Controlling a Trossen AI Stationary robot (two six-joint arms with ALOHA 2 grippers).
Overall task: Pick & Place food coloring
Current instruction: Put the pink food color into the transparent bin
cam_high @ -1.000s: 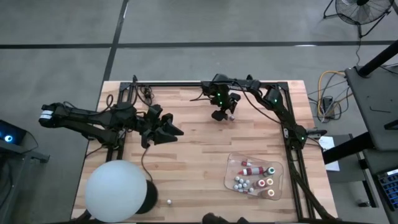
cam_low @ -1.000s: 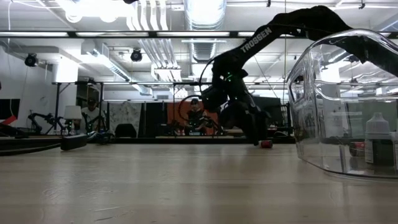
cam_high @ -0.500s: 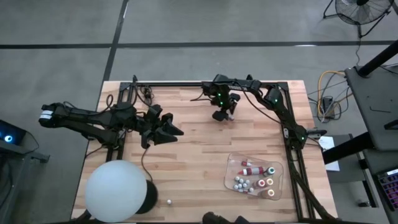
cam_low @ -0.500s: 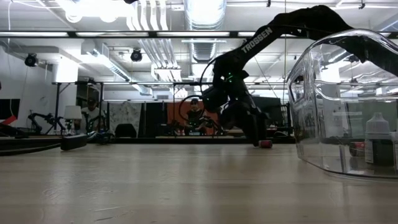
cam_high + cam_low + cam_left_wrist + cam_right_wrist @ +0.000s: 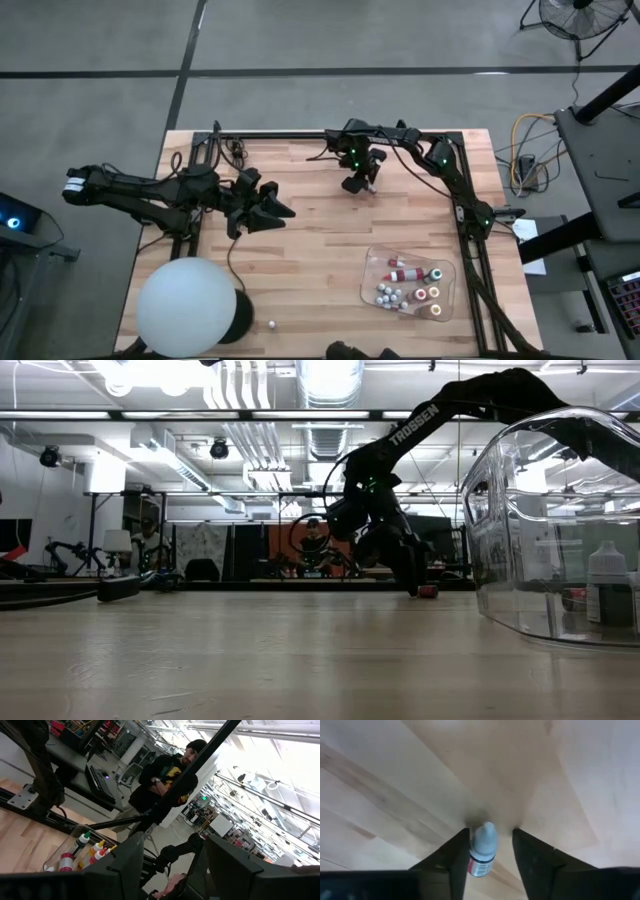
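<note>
The food coloring bottle (image 5: 483, 851) lies on its side near the far edge of the surface (image 5: 320, 250), between the fingers of my right hand (image 5: 363, 184), which are spread with one touching its body and not yet pinching. It looks light, hard and slick, likely to roll, so I'd squeeze across its body. My left hand (image 5: 278, 211) waits spread near the left edge.

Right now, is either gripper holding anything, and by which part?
Right gripper brackets a food coloring bottle at its body, fingers closing; firm grip cannot be told. Left gripper holds nothing.
</note>
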